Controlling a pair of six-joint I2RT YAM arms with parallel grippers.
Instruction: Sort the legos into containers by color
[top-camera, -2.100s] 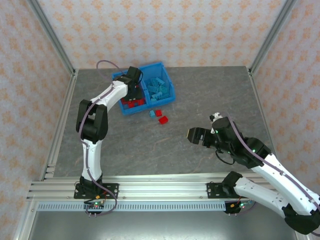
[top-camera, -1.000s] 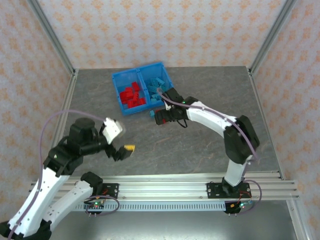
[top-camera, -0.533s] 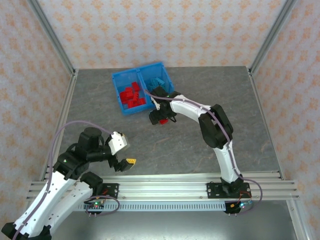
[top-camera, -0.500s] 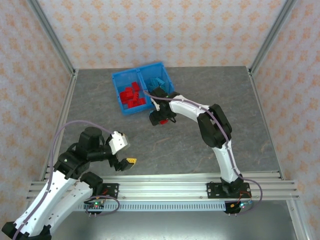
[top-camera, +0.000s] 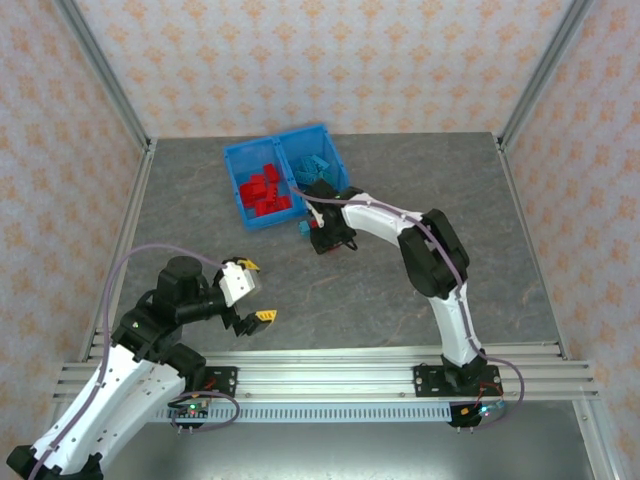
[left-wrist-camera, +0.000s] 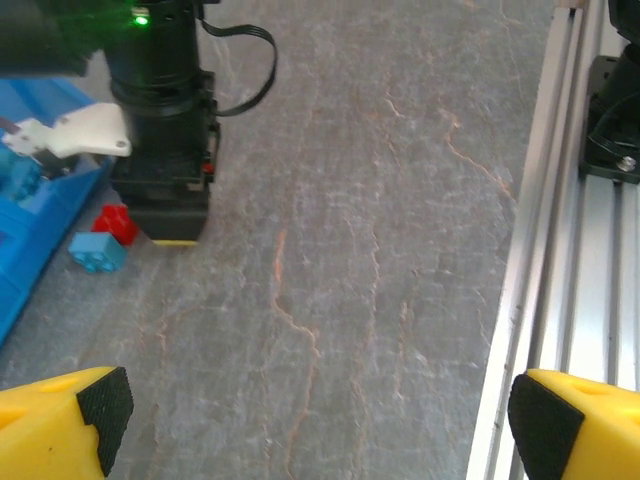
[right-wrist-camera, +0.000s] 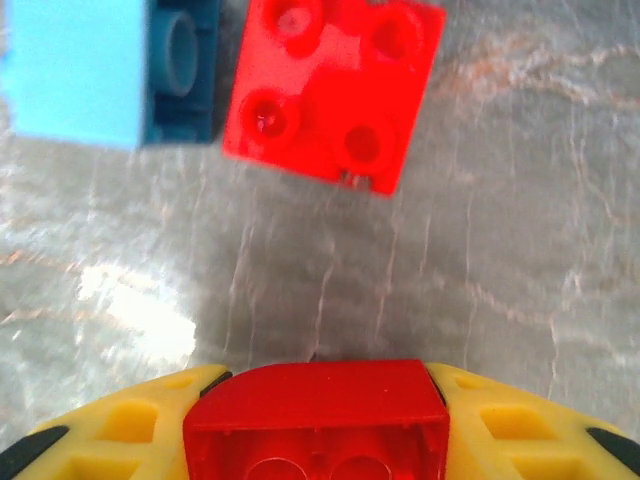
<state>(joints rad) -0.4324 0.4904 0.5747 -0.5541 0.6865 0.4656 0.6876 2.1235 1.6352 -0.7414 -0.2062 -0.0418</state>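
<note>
Bin: one blue bin (top-camera: 272, 139), two compartments; red legos (top-camera: 262, 192) left, light blue legos (top-camera: 312, 168) right, too clumped to count.
Counter (top-camera: 350, 290): one stray red brick (right-wrist-camera: 335, 95), one stray blue brick (right-wrist-camera: 95, 70), side by side near bin.
Right pincer (top-camera: 323, 238): part closed, clamped on third brick (right-wrist-camera: 315, 410), red.
Left pincer (top-camera: 256, 292): spread wide, empty.
</note>
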